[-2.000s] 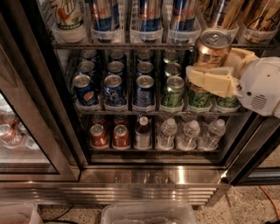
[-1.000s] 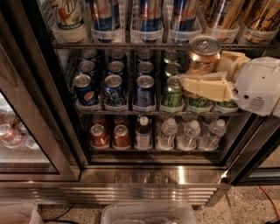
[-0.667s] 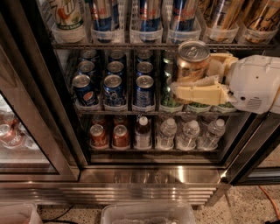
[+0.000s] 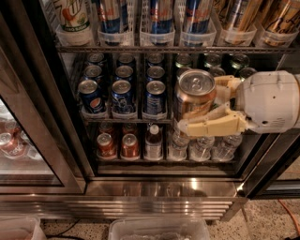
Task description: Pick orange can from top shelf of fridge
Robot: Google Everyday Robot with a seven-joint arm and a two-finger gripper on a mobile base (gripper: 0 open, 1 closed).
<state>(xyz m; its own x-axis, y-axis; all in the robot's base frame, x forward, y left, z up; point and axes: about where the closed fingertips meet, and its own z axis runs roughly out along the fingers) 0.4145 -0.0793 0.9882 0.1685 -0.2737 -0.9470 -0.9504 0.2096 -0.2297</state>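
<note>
gripper (image 4: pixel 200 104) sits mid-right, its white wrist housing running off the right edge; two cream fingers (image 4: pixel 211 125) clamped on the orange can (image 4: pixel 193 96), one across the front low down, one behind the rim

can upright, lid and tab showing, held in the air below the front rail of the top shelf (image 4: pixel 140 48) and in front of the green cans (image 4: pixel 213 60) on the middle rack

edges: fridge (image 4: pixel 159 190) frame post slants down the left, another dark post low right under the wrist; steel base lip below; glass door (image 4: pixel 23 140) closed at far left. open space lies toward the camera, in front of the racks

counts
- top shelf: 1 pale can (image 4: pixel 72 14) far left, 3 blue-silver cans (image 4: pixel 161 14), 2 trays of gold cans (image 4: pixel 276 16) at right, tops cut off
- middle rack: 9 blue cans (image 4: pixel 122 93), three rows of three; green cans partly hidden, number unclear
- bottom rack: 2 red-brown cans (image 4: pixel 130 145) in front with more behind, 1 dark bottle (image 4: pixel 153 140) with white cap, 3 clear bottles (image 4: pixel 201 147)
- floor: clear bin (image 4: pixel 159 229) centre, corner of another at left
</note>
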